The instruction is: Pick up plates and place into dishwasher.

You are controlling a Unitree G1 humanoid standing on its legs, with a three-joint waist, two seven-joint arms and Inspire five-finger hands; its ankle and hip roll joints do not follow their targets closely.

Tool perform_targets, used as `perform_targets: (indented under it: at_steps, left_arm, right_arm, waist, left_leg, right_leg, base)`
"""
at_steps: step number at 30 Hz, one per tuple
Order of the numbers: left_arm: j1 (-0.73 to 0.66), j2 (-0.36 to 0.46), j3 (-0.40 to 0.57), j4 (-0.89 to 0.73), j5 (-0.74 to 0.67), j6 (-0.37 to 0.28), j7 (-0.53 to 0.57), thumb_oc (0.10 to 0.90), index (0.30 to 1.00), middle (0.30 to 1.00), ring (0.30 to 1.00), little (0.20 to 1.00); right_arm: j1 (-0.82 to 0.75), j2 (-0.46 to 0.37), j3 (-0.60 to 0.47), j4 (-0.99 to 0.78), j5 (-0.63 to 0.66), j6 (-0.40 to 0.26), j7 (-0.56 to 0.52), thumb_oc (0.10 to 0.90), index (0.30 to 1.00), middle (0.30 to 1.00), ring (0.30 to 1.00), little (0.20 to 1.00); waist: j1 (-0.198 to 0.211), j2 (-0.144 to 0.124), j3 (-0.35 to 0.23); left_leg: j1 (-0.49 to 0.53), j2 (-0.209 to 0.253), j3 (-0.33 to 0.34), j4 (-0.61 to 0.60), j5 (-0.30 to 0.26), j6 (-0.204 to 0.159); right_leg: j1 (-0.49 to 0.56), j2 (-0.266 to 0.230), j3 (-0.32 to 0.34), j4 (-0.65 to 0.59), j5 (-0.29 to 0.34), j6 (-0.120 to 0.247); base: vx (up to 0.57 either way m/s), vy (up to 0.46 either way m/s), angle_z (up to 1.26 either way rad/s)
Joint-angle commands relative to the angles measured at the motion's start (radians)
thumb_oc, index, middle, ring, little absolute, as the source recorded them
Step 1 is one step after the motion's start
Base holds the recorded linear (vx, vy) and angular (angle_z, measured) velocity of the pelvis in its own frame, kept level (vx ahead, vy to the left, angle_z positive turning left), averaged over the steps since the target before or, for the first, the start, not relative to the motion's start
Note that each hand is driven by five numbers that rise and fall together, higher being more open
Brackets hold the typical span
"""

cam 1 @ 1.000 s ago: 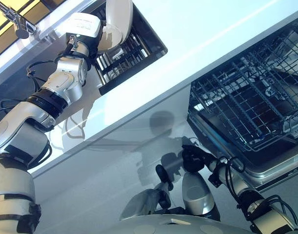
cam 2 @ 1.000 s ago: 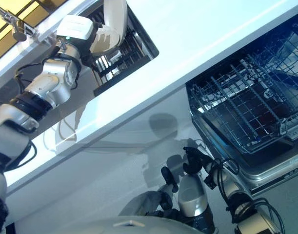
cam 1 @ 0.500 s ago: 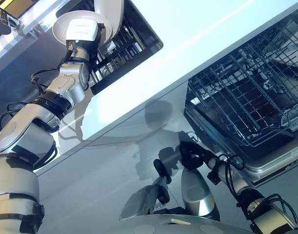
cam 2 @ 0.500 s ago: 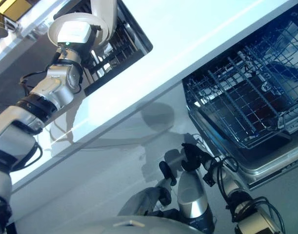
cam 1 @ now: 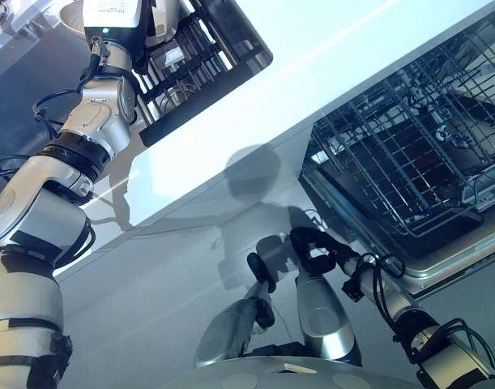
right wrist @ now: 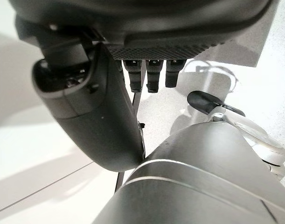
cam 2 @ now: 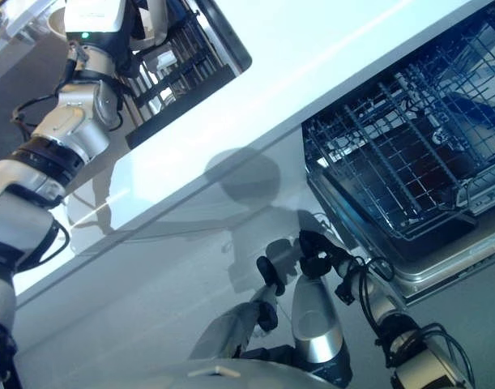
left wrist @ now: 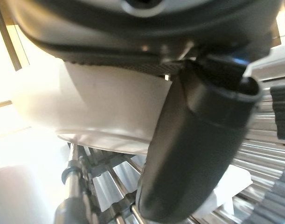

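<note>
A white plate [left wrist: 86, 102] is pinched in my left hand [left wrist: 193, 149], with the thumb pressed against its underside. This happens right at the black dish rack [cam 1: 202, 61] at the back of the white counter [cam 1: 328, 65]. In the eye views the plate's rim [cam 1: 69, 14] peeks out beside my left wrist at the top edge. The dishwasher's wire rack [cam 1: 409, 162] is pulled out at the right with nothing in it. My right hand [cam 1: 310, 250] hangs low in front of the counter with its fingers open on nothing.
More white dishes [cam 1: 172, 55] stand between the dish rack's bars. The pulled-out dishwasher rack rests over the lowered door [cam 1: 441, 259] at the right. The counter's front edge runs diagonally between the dish rack and the dishwasher.
My left hand has moved down and closed its fingers on the plate at the dish rack. The right hand stays low, barely shifted.
</note>
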Motion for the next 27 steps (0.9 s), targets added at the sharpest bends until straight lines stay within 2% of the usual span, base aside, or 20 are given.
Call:
perform_targets:
  at_steps: [1,7,11,13,15,18,23,27]
  left_arm:
    - [-0.048,0.090,0.040,0.074,-0.005,0.029,-0.036,0.100,0.300,0.300,0.300,0.200]
    - [-0.042,0.107,0.042,0.048,0.008,0.014,-0.041,0.100,0.300,0.300,0.300,0.200]
    - [-0.033,0.117,0.047,0.019,0.020,0.016,-0.049,0.100,0.300,0.300,0.300,0.200]
    - [-0.024,0.135,0.051,0.008,0.031,0.006,-0.055,0.100,0.300,0.300,0.300,0.200]
    - [-0.024,0.136,0.051,0.007,0.031,0.005,-0.055,0.100,0.300,0.300,0.300,0.200]
    - [-0.004,0.168,0.065,-0.018,0.059,-0.012,-0.069,0.100,0.300,0.300,0.300,0.200]
    - [0.026,0.218,0.083,-0.024,0.089,-0.071,-0.069,0.100,0.300,0.300,0.300,0.200]
    - [0.042,0.246,0.093,-0.026,0.094,-0.092,-0.083,0.100,0.300,0.300,0.300,0.200]
  right_arm:
    - [0.073,-0.009,0.038,-0.041,-0.004,-0.033,-0.001,0.800,0.900,0.900,0.900,0.900]
    - [0.090,-0.004,0.034,-0.045,-0.009,-0.042,0.014,0.800,0.900,0.900,0.900,0.900]
    - [0.107,0.000,0.027,-0.071,0.024,-0.065,0.015,0.800,0.900,0.900,0.900,0.900]
    - [0.133,0.002,0.009,-0.114,0.069,-0.098,0.014,0.800,0.900,0.900,0.900,0.900]
    - [0.133,0.002,0.009,-0.115,0.070,-0.101,0.013,0.800,0.900,0.900,0.900,0.900]
    - [0.192,0.006,-0.028,-0.231,0.185,-0.107,0.076,0.800,0.900,0.900,0.900,0.900]
    - [0.264,-0.012,-0.080,-0.355,0.285,-0.110,0.129,0.800,0.900,0.900,0.900,0.900]
    - [0.288,-0.021,-0.117,-0.414,0.364,-0.081,0.208,0.800,0.900,0.900,0.900,0.900]
  waist:
    - [-0.010,-0.023,0.002]
    - [-0.004,-0.021,-0.021]
    - [-0.001,-0.023,-0.047]
    - [0.000,-0.031,-0.077]
    - [0.002,-0.031,-0.081]
    - [-0.001,-0.054,-0.123]
    - [0.001,-0.079,-0.185]
    - [0.001,-0.085,-0.224]
  left_leg:
    - [-0.019,-0.001,-0.004,0.068,-0.071,-0.023]
    - [0.003,-0.004,-0.015,0.064,-0.077,-0.022]
    - [0.026,-0.009,-0.023,0.055,-0.082,-0.021]
    - [0.047,-0.010,-0.027,0.052,-0.087,-0.019]
    - [0.044,-0.009,-0.025,0.052,-0.086,-0.019]
    - [0.077,-0.009,-0.030,0.047,-0.093,-0.015]
    - [0.114,-0.006,-0.030,0.045,-0.108,-0.012]
    - [0.138,-0.004,-0.029,0.049,-0.121,-0.008]
  right_leg:
    - [-0.021,-0.014,-0.032,0.073,-0.089,0.085]
    - [0.014,-0.013,-0.036,0.061,-0.095,0.083]
    - [0.046,-0.009,-0.038,0.046,-0.099,0.082]
    - [0.073,-0.005,-0.042,0.041,-0.101,0.083]
    - [0.070,-0.004,-0.040,0.039,-0.098,0.082]
    - [0.110,0.003,-0.043,0.034,-0.101,0.086]
    - [0.152,0.014,-0.037,0.025,-0.103,0.090]
    - [0.177,0.018,-0.028,0.017,-0.106,0.090]
  base:
    - [0.01,0.005,0.04]
    - [0.00,0.001,0.01]
    - [0.03,0.011,0.11]
    - [0.04,0.007,0.10]
    - [0.02,-0.001,0.13]
    - [0.05,-0.020,0.11]
    - [0.05,-0.016,0.05]
    - [0.05,0.008,-0.02]
